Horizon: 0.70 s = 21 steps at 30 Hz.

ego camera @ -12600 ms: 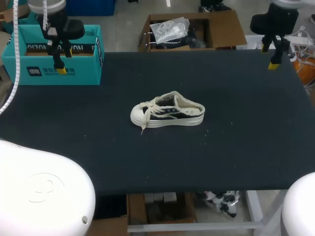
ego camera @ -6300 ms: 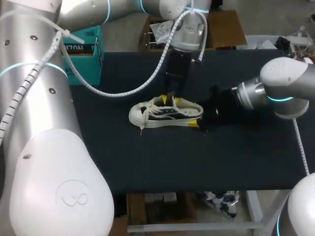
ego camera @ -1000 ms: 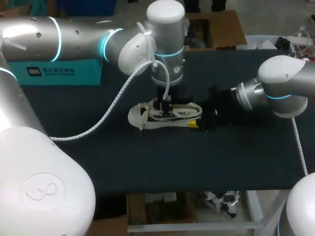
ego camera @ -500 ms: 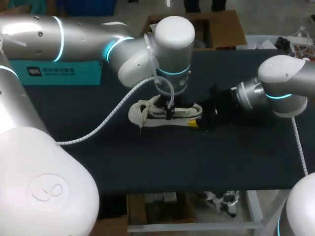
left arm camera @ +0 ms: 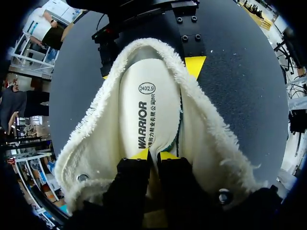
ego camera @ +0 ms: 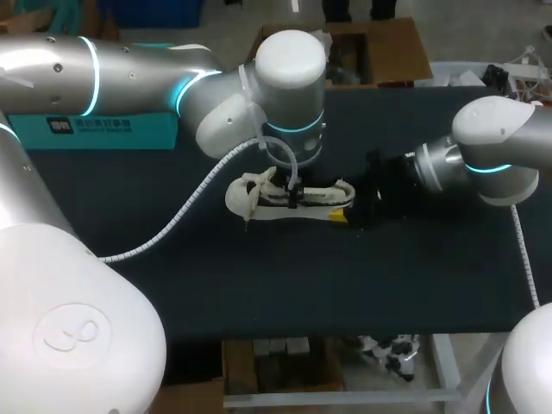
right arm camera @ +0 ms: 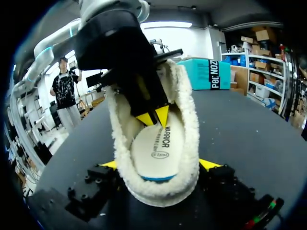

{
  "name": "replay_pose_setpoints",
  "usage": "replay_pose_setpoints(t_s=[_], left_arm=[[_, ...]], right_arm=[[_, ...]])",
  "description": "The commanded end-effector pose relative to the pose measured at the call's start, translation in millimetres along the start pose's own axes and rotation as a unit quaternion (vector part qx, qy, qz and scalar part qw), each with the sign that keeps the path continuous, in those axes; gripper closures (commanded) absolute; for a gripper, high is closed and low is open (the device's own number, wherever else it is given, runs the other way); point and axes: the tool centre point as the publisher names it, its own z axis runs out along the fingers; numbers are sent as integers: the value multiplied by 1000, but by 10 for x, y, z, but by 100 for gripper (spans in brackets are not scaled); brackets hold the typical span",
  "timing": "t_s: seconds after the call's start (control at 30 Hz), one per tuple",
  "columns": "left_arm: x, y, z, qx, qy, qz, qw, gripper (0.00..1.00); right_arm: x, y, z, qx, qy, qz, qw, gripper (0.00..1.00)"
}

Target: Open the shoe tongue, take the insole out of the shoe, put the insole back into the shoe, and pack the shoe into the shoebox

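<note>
The shoe [ego camera: 321, 200] is set at mid-frame on the black desk [ego camera: 259, 285]. Its heel is clamped from both sides by the right pincer [right arm camera: 159, 165], apparently to steady it. The left pincer [left arm camera: 154, 155] is narrowed onto the front of the smooth cream insole [left arm camera: 144, 110], which is ringed by fleecy lining.
</note>
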Motion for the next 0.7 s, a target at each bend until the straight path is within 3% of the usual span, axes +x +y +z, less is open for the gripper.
replay_pose_setpoints(t_s=[0.03,0.33,0.7], left_arm=[[-74,44,-235,42,2,3,999,100],[-61,-48,-593,89,25,14,996,100],[-51,-64,-631,129,70,31,989,100]], right_arm=[[31,-60,62,-2,4,-1,1000,100],[31,-60,62,-2,4,-1,1000,100],[31,-60,62,-2,4,-1,1000,100]])
